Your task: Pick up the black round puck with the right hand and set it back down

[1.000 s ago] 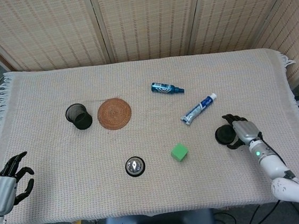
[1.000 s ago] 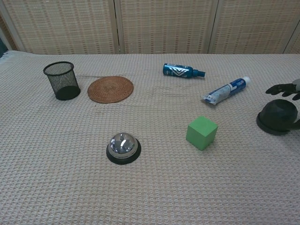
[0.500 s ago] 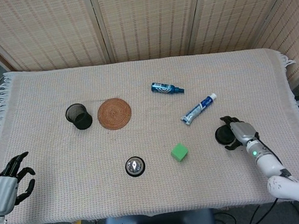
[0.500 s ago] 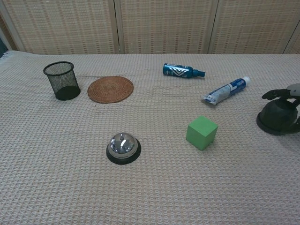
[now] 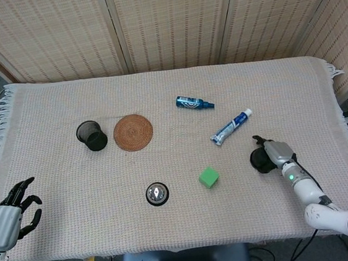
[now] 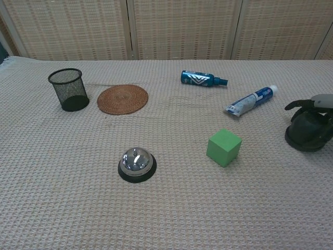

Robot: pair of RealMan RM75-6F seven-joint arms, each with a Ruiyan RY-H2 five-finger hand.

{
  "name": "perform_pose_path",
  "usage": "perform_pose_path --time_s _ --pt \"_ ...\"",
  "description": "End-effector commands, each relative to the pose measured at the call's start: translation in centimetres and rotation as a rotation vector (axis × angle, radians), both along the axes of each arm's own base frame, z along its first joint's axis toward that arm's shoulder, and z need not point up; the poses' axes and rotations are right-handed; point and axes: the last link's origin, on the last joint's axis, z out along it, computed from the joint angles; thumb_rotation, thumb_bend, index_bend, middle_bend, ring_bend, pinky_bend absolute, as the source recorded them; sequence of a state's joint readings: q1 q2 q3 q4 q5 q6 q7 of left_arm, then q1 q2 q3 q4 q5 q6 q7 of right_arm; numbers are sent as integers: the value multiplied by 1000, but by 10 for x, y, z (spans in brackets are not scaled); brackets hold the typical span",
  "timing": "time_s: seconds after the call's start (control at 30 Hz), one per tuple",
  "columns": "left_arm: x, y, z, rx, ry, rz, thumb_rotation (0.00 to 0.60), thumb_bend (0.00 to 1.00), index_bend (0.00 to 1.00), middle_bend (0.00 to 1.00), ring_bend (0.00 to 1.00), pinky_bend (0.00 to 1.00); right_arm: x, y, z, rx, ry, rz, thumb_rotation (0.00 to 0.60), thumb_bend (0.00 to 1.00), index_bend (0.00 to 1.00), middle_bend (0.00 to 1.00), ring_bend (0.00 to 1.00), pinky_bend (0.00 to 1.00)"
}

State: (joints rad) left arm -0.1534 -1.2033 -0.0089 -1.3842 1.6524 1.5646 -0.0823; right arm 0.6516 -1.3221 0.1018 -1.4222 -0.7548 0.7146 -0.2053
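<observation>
The black round puck (image 5: 260,161) (image 6: 306,139) lies on the cloth at the right side of the table, right of the green cube. My right hand (image 5: 275,152) (image 6: 314,107) sits on top of it, dark fingers curled down over its upper and left side, gripping it while it still rests on the cloth. The chest view cuts off the hand's right part at the frame edge. My left hand (image 5: 9,212) hangs at the table's front left corner, fingers spread, holding nothing.
A green cube (image 5: 208,177) sits left of the puck, and a toothpaste tube (image 5: 231,127) lies just behind it. Further off are a blue spray bottle (image 5: 193,102), a silver call bell (image 5: 157,194), a woven coaster (image 5: 133,132) and a black mesh cup (image 5: 92,135).
My right hand slid left over the puck and its fingers closed down around it. The puck stayed in place. The left hand barely moved.
</observation>
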Motion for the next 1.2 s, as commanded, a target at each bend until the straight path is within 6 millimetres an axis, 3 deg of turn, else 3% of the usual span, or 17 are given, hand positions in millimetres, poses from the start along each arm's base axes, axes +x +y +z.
perform_pose_path --time_s 0.03,0.1,0.17,0.37,0.7,1.03,1.2 --pt "0 0 1 2 0 0 600 421 496 104 136 520 -3 1 1 -18 19 6 600 146 312 307 363 604" --pt "0 0 2 9 -4 0 600 422 497 104 136 520 -5 1 2 -38 42 7 600 151 459 403 500 734" --pt "0 -1 3 15 -6 0 600 421 499 104 136 520 -7 1 2 -50 63 10 600 155 535 456 573 796" --pt "0 -1 4 17 -7 -2 600 422 498 104 136 520 -10 2 3 -64 87 -2 600 179 660 554 688 864" --pt "0 -2 3 16 -7 -6 600 421 498 104 136 520 -1 7 12 -185 60 89 600 192 693 565 692 867" --pt "1 -2 1 4 -4 -7 600 421 501 104 136 520 36 42 37 -472 -354 529 600 191 696 564 684 854" --pt "1 -2 1 4 -2 -6 600 422 500 104 136 520 25 47 42 -441 -327 552 600 192 695 565 684 853"
